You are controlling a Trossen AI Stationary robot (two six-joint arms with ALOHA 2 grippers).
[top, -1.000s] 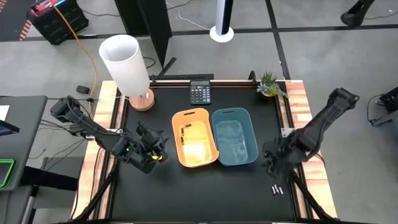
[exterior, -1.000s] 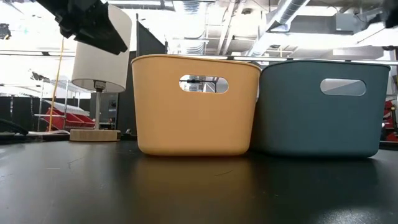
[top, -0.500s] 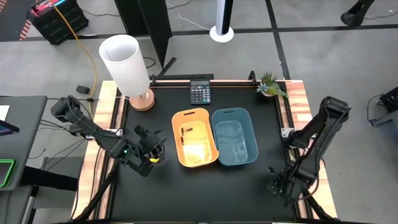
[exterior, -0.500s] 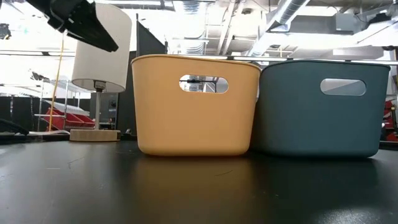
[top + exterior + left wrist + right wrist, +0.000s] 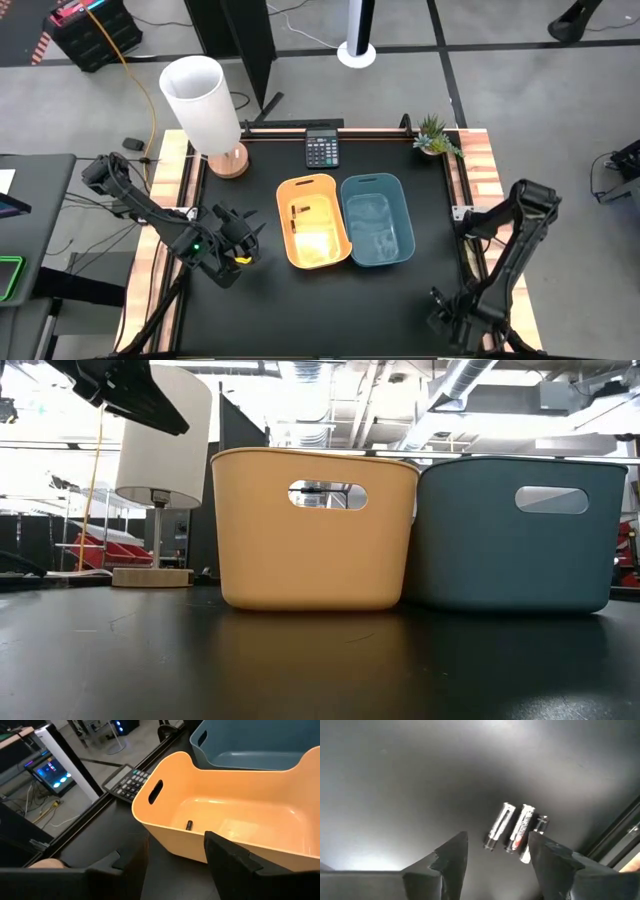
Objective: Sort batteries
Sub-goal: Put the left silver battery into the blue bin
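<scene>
Black counter (image 5: 270,300) with wooden side edges, seen from above, in a workshop with grey floor.

Near the counter's front right corner, lying flat: three small batteries (image 5: 515,831), side by side and touching or nearly so, silvery-white with dark ends, one with a red mark, close to the counter's edge rail. At least two more batteries (image 5: 189,825), dark and tiny, lying on the floor of the orange bin (image 5: 260,827), near the wall with the handle slot.

Right gripper (image 5: 497,851) low over the front right corner, fingers (image 5: 451,857) spread apart, the three batteries just beyond the gap between them, nothing pinched. In the high view, right gripper (image 5: 447,313) folded down at the counter's front edge, covering the batteries.

Left gripper (image 5: 175,851) hovering just left of the orange bin (image 5: 313,221), fingers (image 5: 227,854) spread apart, empty, pointed at the bin's near wall. Same gripper (image 5: 238,240) over the counter's left half in the high view.

Blue bin (image 5: 377,220) touching the orange bin's right side, both at the counter's centre; cannot tell what lies inside it. Black calculator (image 5: 321,150) behind the bins at the back edge. White lamp (image 5: 203,102) on a round wooden base at the back left corner. Small green plant (image 5: 435,135) at the back right corner.
</scene>
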